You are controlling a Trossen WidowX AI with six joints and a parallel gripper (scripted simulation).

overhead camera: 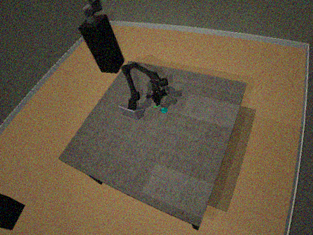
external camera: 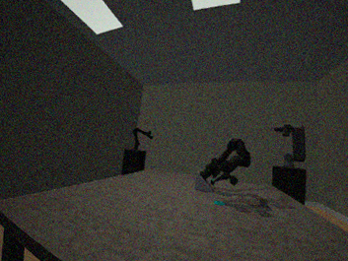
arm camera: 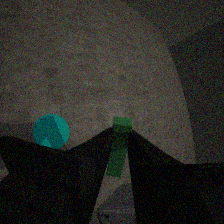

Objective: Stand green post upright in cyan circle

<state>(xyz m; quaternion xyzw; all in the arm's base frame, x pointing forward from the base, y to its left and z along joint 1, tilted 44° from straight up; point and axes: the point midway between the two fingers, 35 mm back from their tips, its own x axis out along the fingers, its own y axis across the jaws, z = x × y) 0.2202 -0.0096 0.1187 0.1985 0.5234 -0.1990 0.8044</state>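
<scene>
Top view: high overhead, tilted, far off; takes in whole desk (overhead camera: pixel 176 172), orange floor (overhead camera: pixel 59 232), arm (overhead camera: pixel 143 83) small near desk's far edge.

Exterior view: low, near desk level, looks across desk (external camera: pixel 129 229) toward arm (external camera: pixel 226 165) and back wall; distant.

Wrist view: mounted on arm, very close, looks past dark fingers of hand (arm camera: pixel 118 150) down onto desk (arm camera: pixel 100 65).

Shared: all three show cyan circle (overhead camera: pixel 164 109) (external camera: pixel 220 203) (arm camera: pixel 51 131) and desk patch around it.
</scene>
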